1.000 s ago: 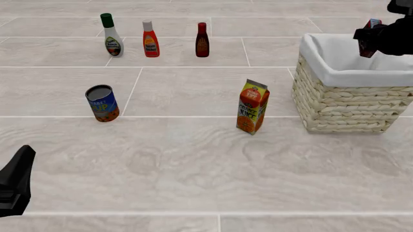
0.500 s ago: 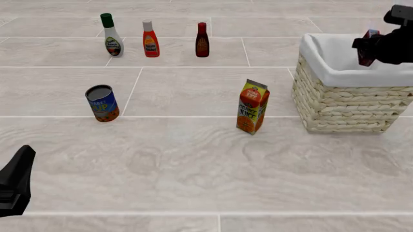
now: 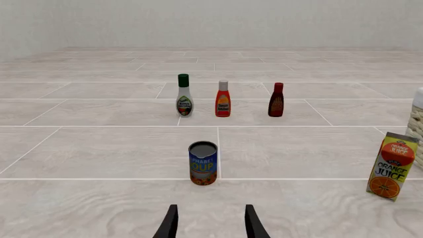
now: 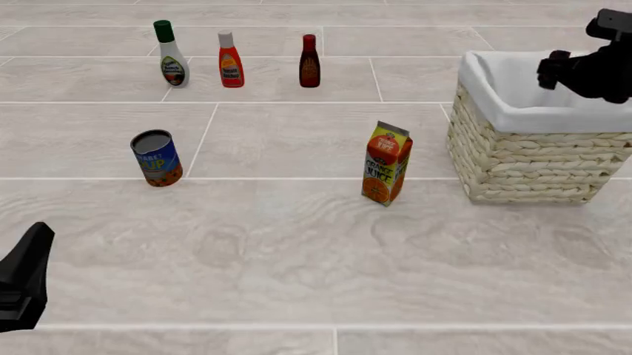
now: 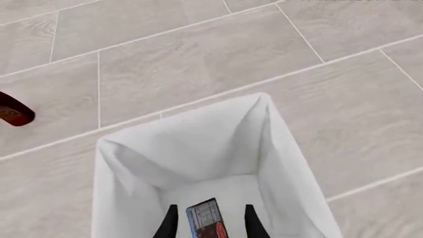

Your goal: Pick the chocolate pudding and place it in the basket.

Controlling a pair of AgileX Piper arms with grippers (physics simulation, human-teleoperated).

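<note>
The right tool [image 5: 209, 223] hangs above the basket [image 4: 523, 159] at the far right of the surface [image 4: 296, 251], fingers apart. The pudding [image 5: 207, 220] shows between them, inside the white lining; whether they touch it is unclear. The left tool [image 3: 209, 223] sits near left, fingers apart, facing a can [image 3: 203, 163].

A bare simulated test scene, not a furnished room: a pale tiled surface [image 4: 296, 244] runs to a blank wall [image 3: 211, 22], with groceries such as three bottles [image 4: 230, 59] standing far left.
</note>
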